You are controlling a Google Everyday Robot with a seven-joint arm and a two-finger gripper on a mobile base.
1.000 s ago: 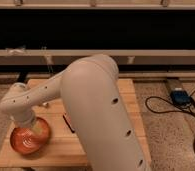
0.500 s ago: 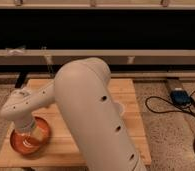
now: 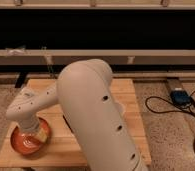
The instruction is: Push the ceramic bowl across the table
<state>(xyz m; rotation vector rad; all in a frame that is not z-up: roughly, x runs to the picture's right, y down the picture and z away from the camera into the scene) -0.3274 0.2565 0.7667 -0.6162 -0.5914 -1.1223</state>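
- The ceramic bowl [image 3: 20, 143] sits at the lower left of the frame, on the near left corner of the table [image 3: 127, 89]. Most of the wooden top stretches away to its right, the likely direction of the push.
- The gripper [image 3: 35, 136] points down into the bowl from above, probably to bear against the inner wall and shove it along.
- The bulky white arm [image 3: 93, 115] hides the table's middle and part of the bowl.
- The gripper is open, but whether it touches the bowl cannot be told.
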